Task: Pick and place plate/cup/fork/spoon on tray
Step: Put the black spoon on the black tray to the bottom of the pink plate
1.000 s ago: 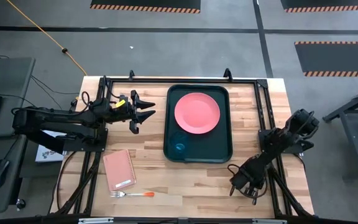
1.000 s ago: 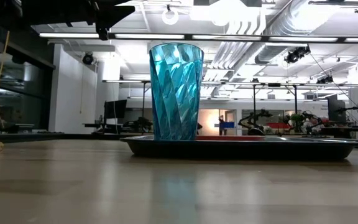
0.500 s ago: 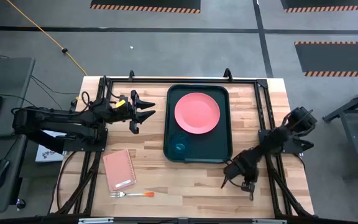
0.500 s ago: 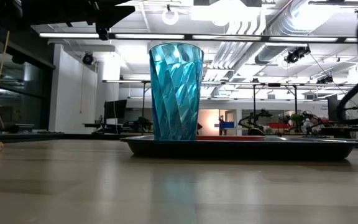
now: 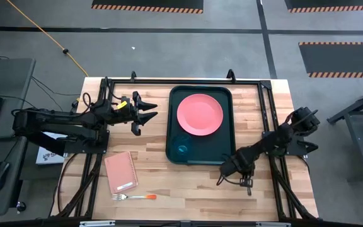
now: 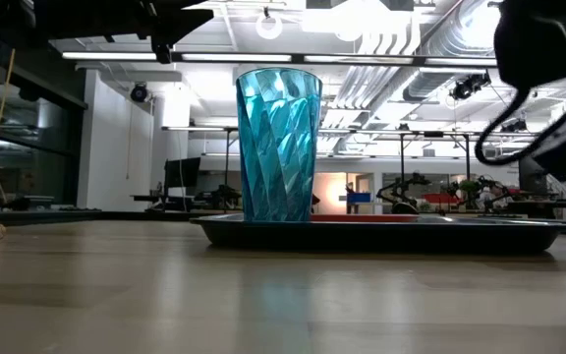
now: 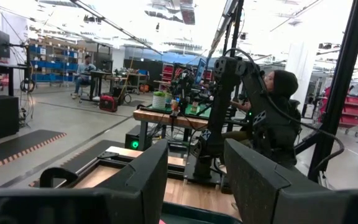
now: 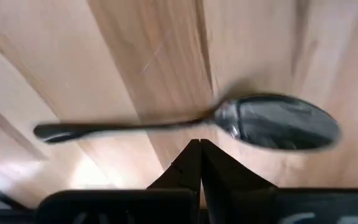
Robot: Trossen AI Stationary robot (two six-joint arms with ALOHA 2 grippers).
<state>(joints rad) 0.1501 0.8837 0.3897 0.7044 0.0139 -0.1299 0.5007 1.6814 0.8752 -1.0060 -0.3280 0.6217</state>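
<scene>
Right gripper [image 5: 232, 174] hangs near the tray's [image 5: 227, 155] front-right corner, fingers pinched together, holding nothing. Spoon [image 8: 191, 127] lies flat on the wood directly beyond its fingertips, long axis crosswise to them. Left gripper [image 5: 145, 111] is well apart, fingers spread.

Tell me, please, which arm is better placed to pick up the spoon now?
The right arm, probably. Its gripper hangs off the tray's near right corner, and its wrist view shows the spoon directly below it. The left gripper waits beyond the tray's opposite side.
</scene>
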